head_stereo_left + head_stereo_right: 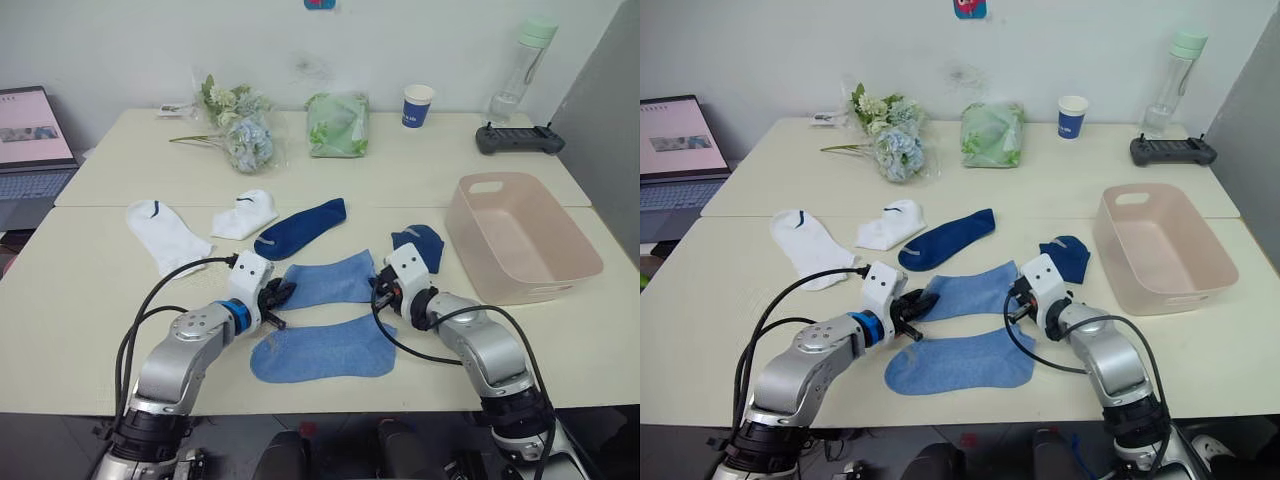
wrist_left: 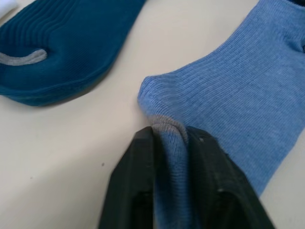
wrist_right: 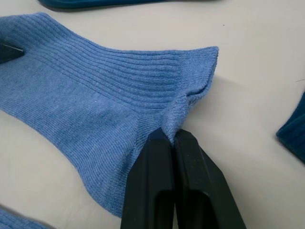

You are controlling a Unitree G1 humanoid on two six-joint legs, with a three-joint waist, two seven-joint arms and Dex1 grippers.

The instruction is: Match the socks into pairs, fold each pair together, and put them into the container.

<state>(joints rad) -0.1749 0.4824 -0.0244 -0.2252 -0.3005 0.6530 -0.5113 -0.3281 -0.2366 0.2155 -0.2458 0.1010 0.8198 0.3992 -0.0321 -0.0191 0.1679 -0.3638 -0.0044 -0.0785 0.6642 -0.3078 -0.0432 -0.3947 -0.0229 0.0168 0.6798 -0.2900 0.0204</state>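
From the head views, the left pincer (image 1: 281, 297) and right pincer (image 1: 378, 291) gripped opposite ends of one light blue sock (image 1: 328, 279) lying on the tabletop (image 1: 80, 300), its mate (image 1: 322, 351) just nearer, the pink container (image 1: 520, 238) at the right. In the left wrist view, black fingers (image 2: 131, 191) were clamped on the sock's toe. In the right wrist view, the fingers (image 3: 151, 181) were pressed together on its cuff.
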